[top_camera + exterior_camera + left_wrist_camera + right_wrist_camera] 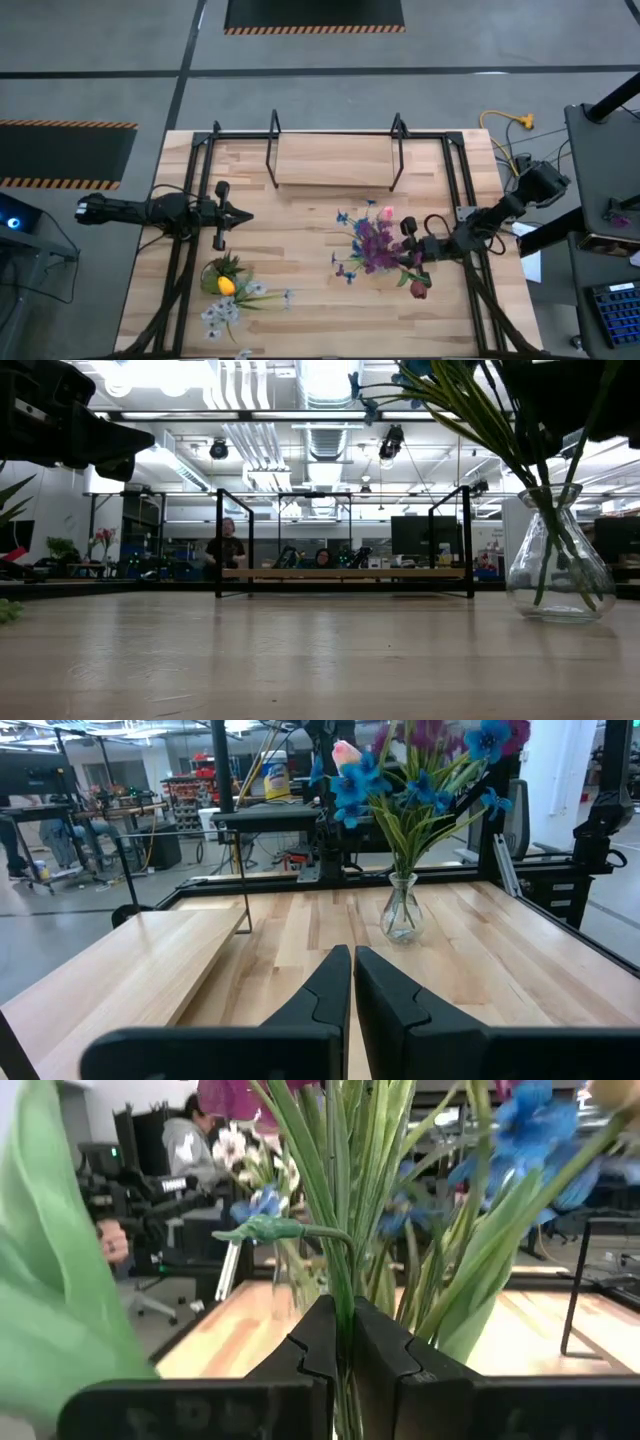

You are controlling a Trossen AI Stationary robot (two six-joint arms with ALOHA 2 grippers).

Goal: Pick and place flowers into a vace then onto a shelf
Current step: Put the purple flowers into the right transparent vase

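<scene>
Pinching one thin green flower stem, the right claw is loading the clear glass vase below it; no loose flowers remain on the table, raised wooden shelf unused.

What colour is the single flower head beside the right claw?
Dark red, best seen in the high view.

A lab-workshop — exposed ceiling ducts, hazard-striped floor mats, workbenches.

Clear glossy glass vace, pale matt wooden shelf on thin black metal supports.
</scene>
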